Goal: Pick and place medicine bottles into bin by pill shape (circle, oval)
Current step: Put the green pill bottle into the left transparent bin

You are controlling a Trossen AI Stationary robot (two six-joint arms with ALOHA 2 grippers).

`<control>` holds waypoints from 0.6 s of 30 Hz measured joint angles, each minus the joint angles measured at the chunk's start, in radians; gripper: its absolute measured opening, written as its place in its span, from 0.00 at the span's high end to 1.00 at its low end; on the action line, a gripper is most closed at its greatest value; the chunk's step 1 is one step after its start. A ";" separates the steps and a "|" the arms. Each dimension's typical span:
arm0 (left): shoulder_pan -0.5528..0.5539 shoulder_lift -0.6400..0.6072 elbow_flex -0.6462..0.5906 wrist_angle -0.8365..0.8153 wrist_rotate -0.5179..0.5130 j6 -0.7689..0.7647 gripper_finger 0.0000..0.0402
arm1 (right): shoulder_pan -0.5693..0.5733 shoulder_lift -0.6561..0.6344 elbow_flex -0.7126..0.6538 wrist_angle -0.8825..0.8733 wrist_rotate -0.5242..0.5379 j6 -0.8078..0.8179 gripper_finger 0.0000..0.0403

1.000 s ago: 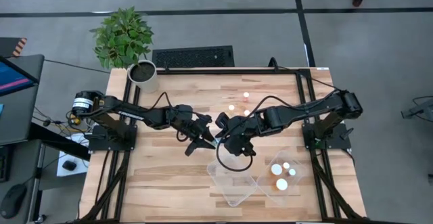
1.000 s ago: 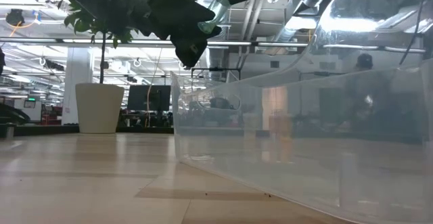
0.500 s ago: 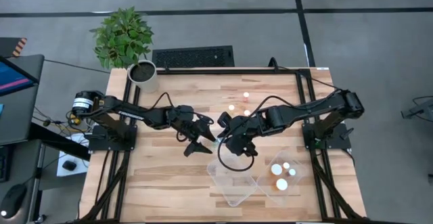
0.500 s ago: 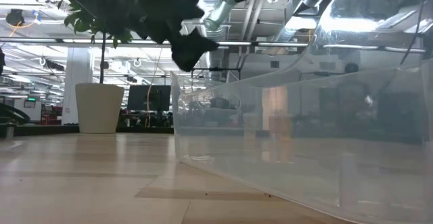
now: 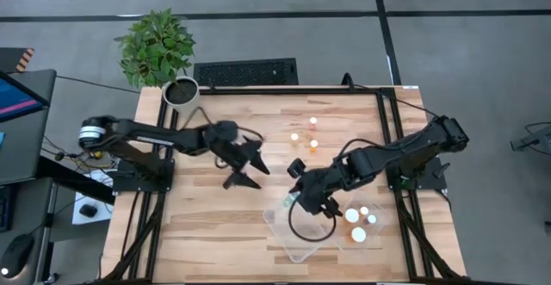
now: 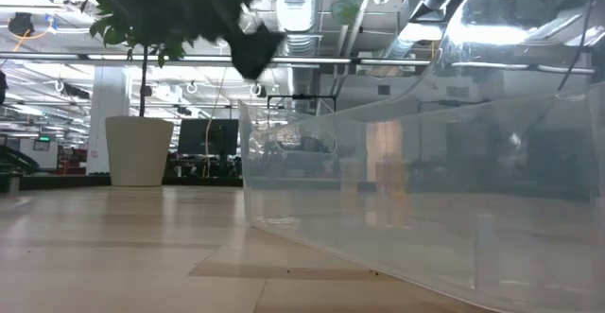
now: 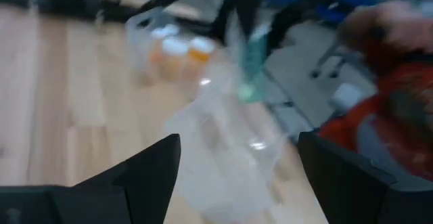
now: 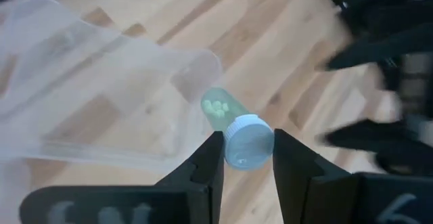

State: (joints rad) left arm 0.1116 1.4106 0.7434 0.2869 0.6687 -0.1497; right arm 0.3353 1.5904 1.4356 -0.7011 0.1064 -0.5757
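Note:
A pale green medicine bottle [image 8: 223,109] with a white cap hangs in the air, and my right gripper [image 8: 247,149] is shut on it. In the high view this gripper [image 5: 293,201] is over the far edge of an empty clear bin [image 5: 297,233]. My left gripper [image 5: 248,170] stands open to the left of it, above the bare table, with nothing between its fingers. A second clear bin [image 5: 357,225] at the near right holds several white-capped bottles. Three small bottles [image 5: 312,121] [image 5: 294,136] [image 5: 313,145] stand upright on the table's far middle. My right gripper pinches the green bottle at its white cap [image 8: 238,143] between its two fingers [image 8: 210,158]. The bottle's body points on past the fingertips, roughly along the fingers. It is lifted clear and tilted, above the clear bin's rim [image 8: 196,58].
A white pot [image 5: 182,96] with a green plant stands at the table's far left corner. A keyboard [image 5: 245,71] lies beyond the far edge. The left half of the table [image 5: 189,225] is bare wood. In the low view the clear bin's wall [image 6: 425,181] fills the right side.
My left gripper has opened, let go of the green bottle and drawn back toward the table's left and far side. My right gripper, still shut on the bottle, has carried it toward the near edge, over the clear bin.

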 joint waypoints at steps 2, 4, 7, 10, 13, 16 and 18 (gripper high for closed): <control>0.019 -0.080 -0.001 -0.001 0.042 0.000 0.27 | 0.012 0.001 -0.002 -0.005 0.000 0.008 0.73; 0.036 -0.177 -0.001 -0.009 0.050 0.010 0.27 | 0.017 0.001 -0.002 0.007 0.004 0.034 0.73; 0.056 -0.348 -0.001 -0.026 0.043 0.038 0.27 | 0.016 0.029 0.001 0.014 0.006 0.067 0.73; 0.068 -0.527 0.000 -0.077 -0.039 0.078 0.27 | 0.016 0.069 -0.001 0.002 0.012 0.074 0.73; 0.068 -0.697 0.001 -0.134 -0.177 0.093 0.27 | 0.019 0.129 0.001 0.002 0.029 0.055 0.73; 0.064 -0.843 0.001 -0.171 -0.323 0.079 0.27 | 0.019 0.192 0.026 -0.032 0.054 0.052 0.73; 0.059 -0.922 0.001 -0.178 -0.432 0.055 0.27 | 0.018 0.220 0.055 -0.065 0.058 0.059 0.73</control>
State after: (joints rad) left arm 0.1708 0.4888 0.7441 0.1085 0.2363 -0.0952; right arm 0.3534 1.8107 1.4906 -0.7660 0.1640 -0.5169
